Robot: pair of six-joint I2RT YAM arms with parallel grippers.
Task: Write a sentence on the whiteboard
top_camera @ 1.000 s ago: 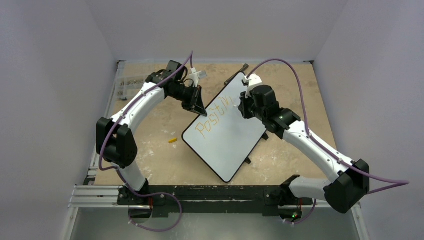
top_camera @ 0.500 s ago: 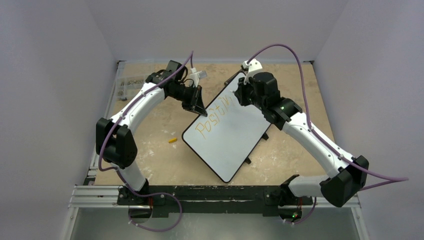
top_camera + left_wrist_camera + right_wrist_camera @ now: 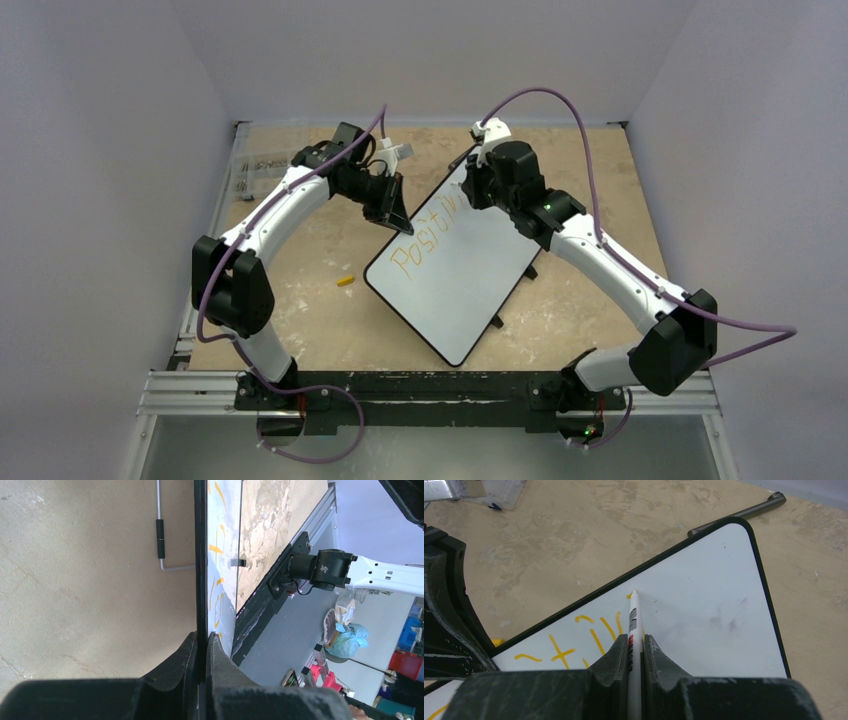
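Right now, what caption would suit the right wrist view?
Right gripper holds a white marker, its tip on the whiteboard beside orange-yellow lettering.

From overhead, my right gripper [image 3: 472,192] covers the end of the orange-yellow marker lettering [image 3: 420,245] on the white, black-framed whiteboard [image 3: 455,290]. The white marker pen [image 3: 634,620] vanishes rearward between its fingers. Ahead of my left gripper [image 3: 201,637], that lettering runs edge-on, unreadable.

whiteboard [image 3: 455,280]: smooth, glossy white face (faint smudges), thin black frame, looks plastic.
table [image 3: 330,320]: matt tan top, mottled and worn.
marker [image 3: 634,615]: smooth white plastic.
right gripper [image 3: 635,641]: dark matt plastic, scuffed grey at edges.
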